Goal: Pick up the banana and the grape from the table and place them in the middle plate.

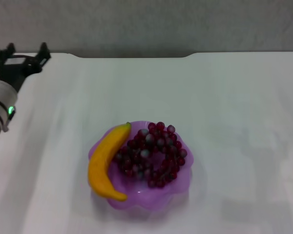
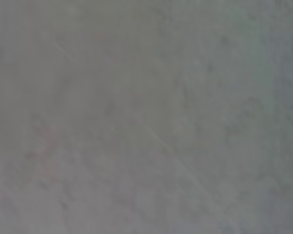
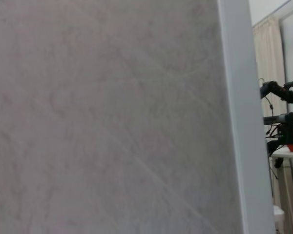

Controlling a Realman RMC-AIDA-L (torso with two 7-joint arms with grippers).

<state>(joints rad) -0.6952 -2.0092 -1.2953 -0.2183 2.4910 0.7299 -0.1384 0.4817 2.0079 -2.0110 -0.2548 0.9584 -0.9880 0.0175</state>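
In the head view, the middle plate [image 1: 178, 187] stands on the table [image 1: 234, 97], a little toward the near edge. The banana [image 1: 105, 161] lies along the plate's left side; its lower end reaches over the rim, and its greenish tip points to the far side. The grape [image 1: 154, 155] fills the rest of the plate and touches the banana. The left gripper [image 1: 25, 51] hangs at the far left corner of the table, well apart from the plate. Its two dark fingers stand apart and nothing is between them. The right arm does not appear in this view.

The left wrist view shows only a plain grey surface, with no task thing on it.

The right wrist view shows a grey mottled wall [image 3: 107, 117] and a pale upright edge [image 3: 237, 117]. Beyond the edge there is some dark equipment [image 3: 279, 119] far away. The right gripper is not seen there.
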